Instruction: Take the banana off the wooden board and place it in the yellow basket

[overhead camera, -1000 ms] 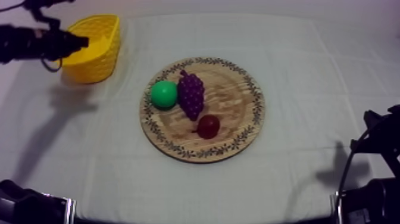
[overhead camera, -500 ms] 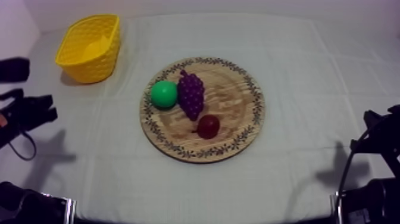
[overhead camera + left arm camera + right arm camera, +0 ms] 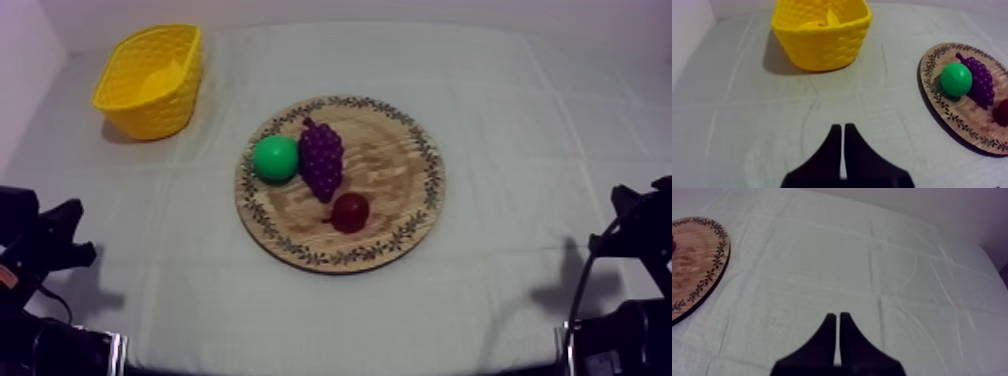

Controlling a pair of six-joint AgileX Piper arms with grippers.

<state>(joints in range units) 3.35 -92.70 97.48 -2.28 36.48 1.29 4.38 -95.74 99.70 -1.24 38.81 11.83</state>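
Observation:
The yellow basket [image 3: 150, 110] stands at the far left of the table. In the left wrist view a banana [image 3: 831, 19] lies inside the basket [image 3: 822, 47]. The round wooden board [image 3: 400, 180] in the middle carries a green round fruit [image 3: 275, 158], a bunch of grapes [image 3: 322, 160] and a small red fruit [image 3: 350, 212]. My left gripper [image 3: 840, 127] is shut on nothing, low at the left side [image 3: 75, 235], well short of the basket. My right gripper [image 3: 835, 316] is shut too, resting at the right side [image 3: 622, 215], over bare cloth beside the board [image 3: 697, 263].
A white wall runs along the table's left edge by the basket. Bare cloth lies between the basket and the board [image 3: 967, 125] and all along the front of the table.
My left arm has drawn back from over the basket to the lower left of the table. The right arm, the board and the fruit on it have not moved.

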